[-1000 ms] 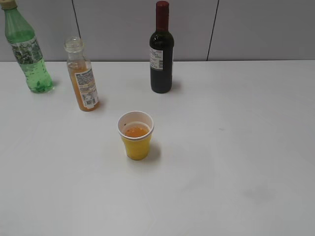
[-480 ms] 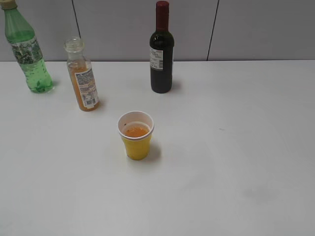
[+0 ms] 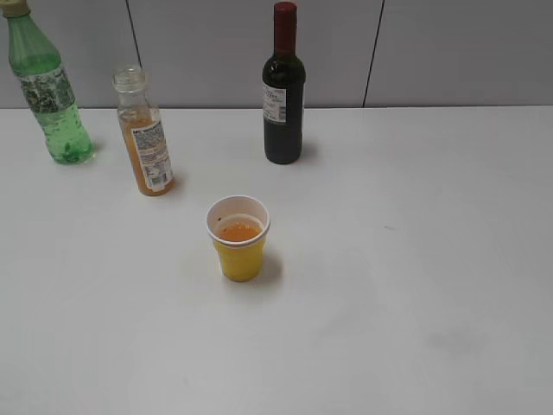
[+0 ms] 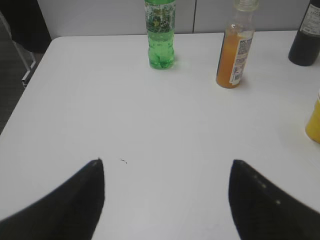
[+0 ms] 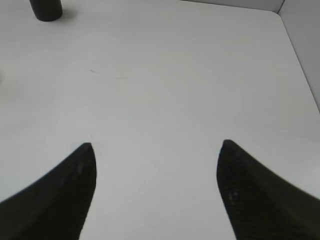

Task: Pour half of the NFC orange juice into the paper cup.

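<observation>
The NFC orange juice bottle (image 3: 145, 138) stands upright and uncapped at the back left of the white table, partly full of orange liquid. It also shows in the left wrist view (image 4: 234, 50). The yellow paper cup (image 3: 238, 240) stands in the middle with orange liquid inside; its edge shows in the left wrist view (image 4: 314, 120). My left gripper (image 4: 166, 165) is open and empty over bare table, well short of the bottle. My right gripper (image 5: 156, 146) is open and empty over bare table. Neither gripper shows in the exterior view.
A green bottle (image 3: 50, 95) stands at the far back left, also in the left wrist view (image 4: 160, 35). A dark wine bottle (image 3: 283, 95) stands at the back centre; its base shows in the right wrist view (image 5: 46, 9). The table's left edge (image 4: 20, 102) drops off.
</observation>
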{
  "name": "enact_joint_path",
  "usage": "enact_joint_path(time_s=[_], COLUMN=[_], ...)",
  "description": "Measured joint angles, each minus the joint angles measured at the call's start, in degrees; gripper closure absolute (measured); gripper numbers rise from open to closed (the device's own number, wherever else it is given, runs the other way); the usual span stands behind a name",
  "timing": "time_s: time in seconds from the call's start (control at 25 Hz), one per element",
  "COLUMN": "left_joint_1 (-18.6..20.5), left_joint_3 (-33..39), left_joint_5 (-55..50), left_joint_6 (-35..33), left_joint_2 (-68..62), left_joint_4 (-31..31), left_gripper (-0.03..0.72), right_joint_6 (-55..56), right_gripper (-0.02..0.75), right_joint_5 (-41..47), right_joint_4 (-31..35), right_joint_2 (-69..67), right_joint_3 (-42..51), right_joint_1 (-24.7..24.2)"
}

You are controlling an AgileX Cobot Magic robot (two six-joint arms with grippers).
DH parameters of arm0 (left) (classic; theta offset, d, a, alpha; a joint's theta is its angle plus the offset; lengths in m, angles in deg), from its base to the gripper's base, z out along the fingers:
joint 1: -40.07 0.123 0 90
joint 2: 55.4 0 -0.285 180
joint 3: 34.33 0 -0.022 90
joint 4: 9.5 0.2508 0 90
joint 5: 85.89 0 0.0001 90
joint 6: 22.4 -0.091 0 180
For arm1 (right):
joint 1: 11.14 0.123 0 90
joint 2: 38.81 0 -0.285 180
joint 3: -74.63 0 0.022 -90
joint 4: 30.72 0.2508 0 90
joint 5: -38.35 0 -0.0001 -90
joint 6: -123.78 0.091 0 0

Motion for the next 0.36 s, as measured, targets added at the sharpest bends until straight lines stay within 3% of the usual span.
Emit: enact_joint_path(time_s=[0.36], left_joint_1=[0.00], left_joint_3=[0.00], left_joint_5=[0.00], left_joint_6=[-0.88], left_joint_2=[0.00], left_joint_4=[-0.83], left_gripper=[0.100], right_joint_6=[0.00], right_gripper=[0.168], right_joint_5=[0.00], right_joint_4=[0.00], right_joint_2=[0.00], right_joint_3=[0.00], right_joint_1=[0.00])
